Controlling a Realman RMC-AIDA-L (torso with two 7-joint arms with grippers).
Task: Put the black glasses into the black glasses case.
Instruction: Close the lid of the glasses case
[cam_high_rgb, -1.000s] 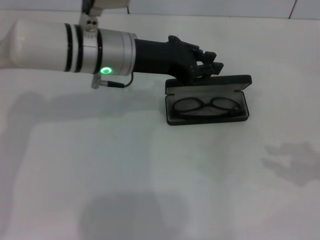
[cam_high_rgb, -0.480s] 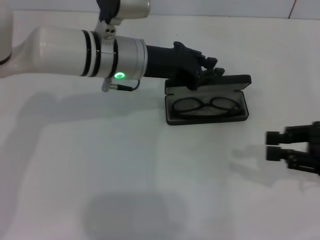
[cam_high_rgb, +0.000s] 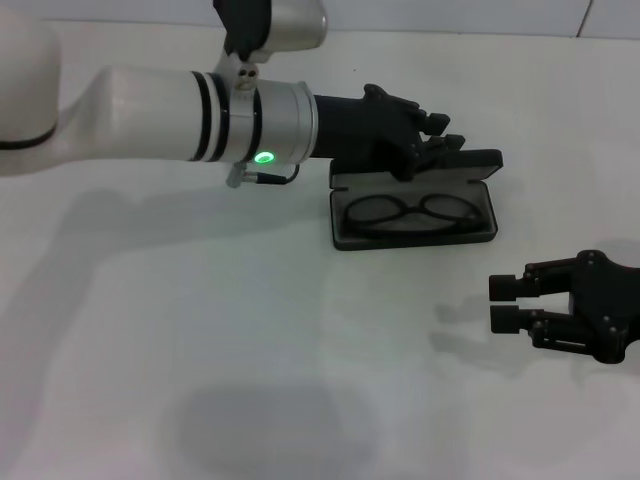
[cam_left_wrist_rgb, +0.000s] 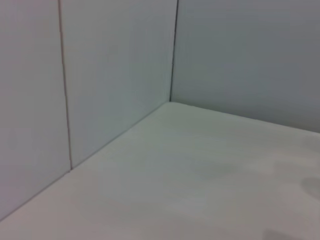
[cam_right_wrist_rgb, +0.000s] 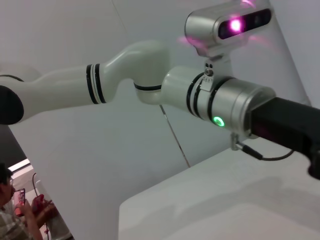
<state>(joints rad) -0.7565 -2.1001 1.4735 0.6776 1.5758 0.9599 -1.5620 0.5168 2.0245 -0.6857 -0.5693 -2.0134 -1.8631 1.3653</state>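
The black glasses case (cam_high_rgb: 342, 232) lies open on the white table, its lid (cam_high_rgb: 470, 164) folded back on the far side. The black glasses (cam_high_rgb: 410, 211) lie inside it, lenses side by side. My left gripper (cam_high_rgb: 442, 135) reaches in from the left and hovers at the lid's far edge, just above it. My right gripper (cam_high_rgb: 503, 304) is open with nothing between its fingers, low over the table to the right of the case and nearer to me. The left wrist view shows only table and wall. In the right wrist view I see the left arm (cam_right_wrist_rgb: 220, 100) but not the case.
The white table (cam_high_rgb: 250, 330) spreads bare in front of and left of the case. White wall panels (cam_left_wrist_rgb: 115, 60) meet at a corner behind the table. The left forearm (cam_high_rgb: 160, 100) spans the far left part of the table.
The right gripper has come in from the right edge and moved left towards the case. The left arm has shifted slightly right, staying at the lid.
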